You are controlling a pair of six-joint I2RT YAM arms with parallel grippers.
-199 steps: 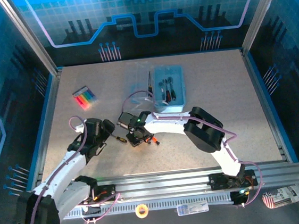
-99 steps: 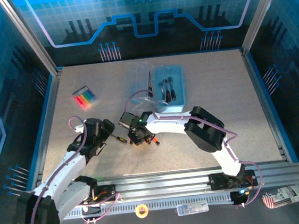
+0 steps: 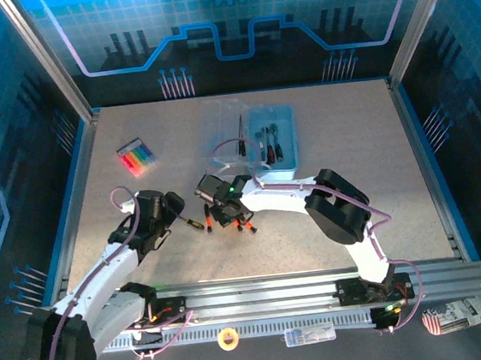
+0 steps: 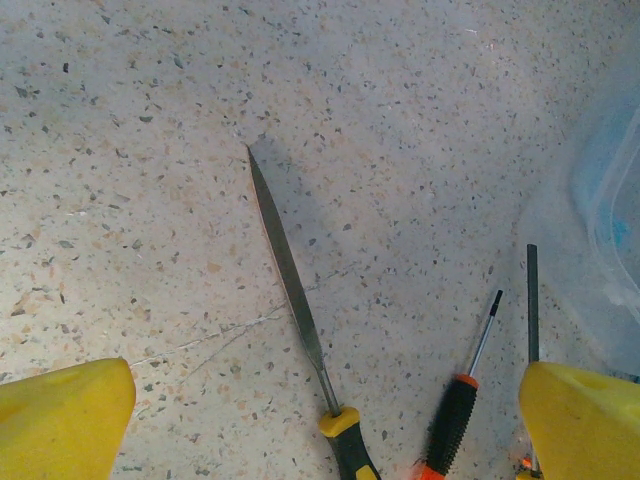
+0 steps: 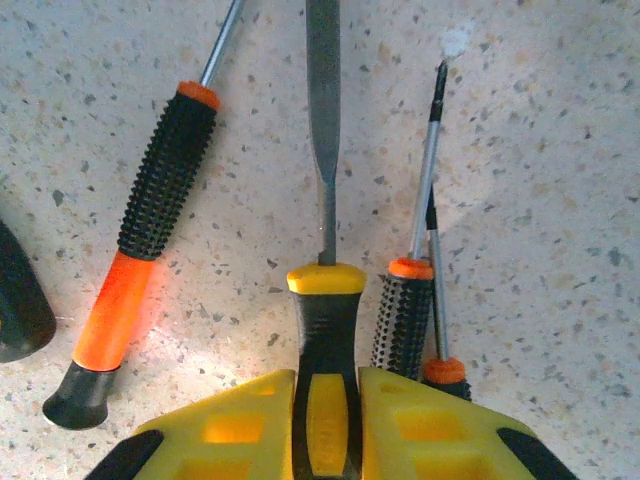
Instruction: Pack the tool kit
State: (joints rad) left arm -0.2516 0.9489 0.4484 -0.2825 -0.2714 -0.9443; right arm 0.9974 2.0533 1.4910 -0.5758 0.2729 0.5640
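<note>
My right gripper [image 5: 325,392] is shut on the black-and-yellow handle of a flat file [image 5: 323,120] just above the speckled table, its blade pointing away from the wrist. An orange-and-black screwdriver [image 5: 150,230] lies to its left and two small screwdrivers [image 5: 405,320] to its right. My left gripper [image 4: 325,420] hangs open over another file [image 4: 290,280], its yellow fingers [image 4: 65,420] wide apart, with a screwdriver [image 4: 455,420] beside the file. From above, the right gripper [image 3: 220,212] and left gripper [image 3: 173,211] face each other near the table's middle. The blue tool case [image 3: 293,140] holds several tools.
The case's clear lid [image 3: 221,130] lies open to its left, and its edge [image 4: 610,200] is near the right gripper. A pack of coloured markers [image 3: 136,156] sits at the left of the table. Glass walls enclose the table on three sides.
My right gripper's fingers have closed in on the file's handle, and that wrist has shifted slightly right. The left arm has stayed put.
</note>
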